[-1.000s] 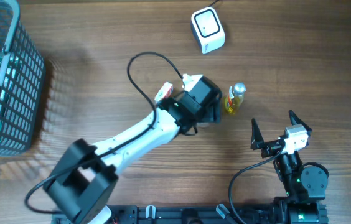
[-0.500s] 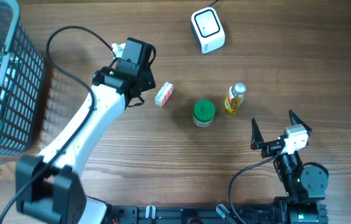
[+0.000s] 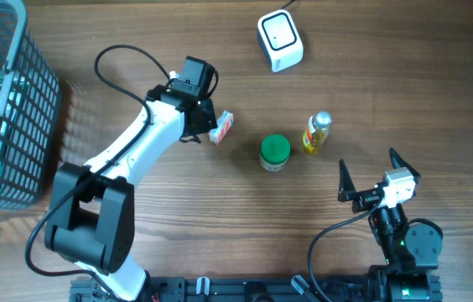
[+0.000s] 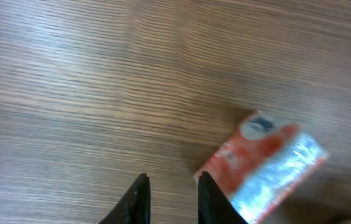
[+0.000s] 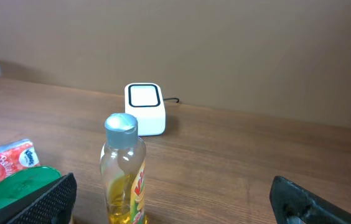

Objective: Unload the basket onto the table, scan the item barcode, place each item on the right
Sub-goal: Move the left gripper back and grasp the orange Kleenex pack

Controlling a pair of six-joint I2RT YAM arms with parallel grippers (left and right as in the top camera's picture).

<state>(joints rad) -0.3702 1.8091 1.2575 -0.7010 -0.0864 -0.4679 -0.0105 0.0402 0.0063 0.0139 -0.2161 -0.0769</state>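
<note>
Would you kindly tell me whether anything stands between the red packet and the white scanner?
Nothing visible does: only bare tabletop lies between the red packet and the white scanner; the green-lidded jar and yellow bottle stand aside.

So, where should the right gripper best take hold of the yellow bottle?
Grip the yellow bottle across its round body, below the silver cap. It stands upright, so the open right gripper could likely come level from the near side, facing it.
</note>
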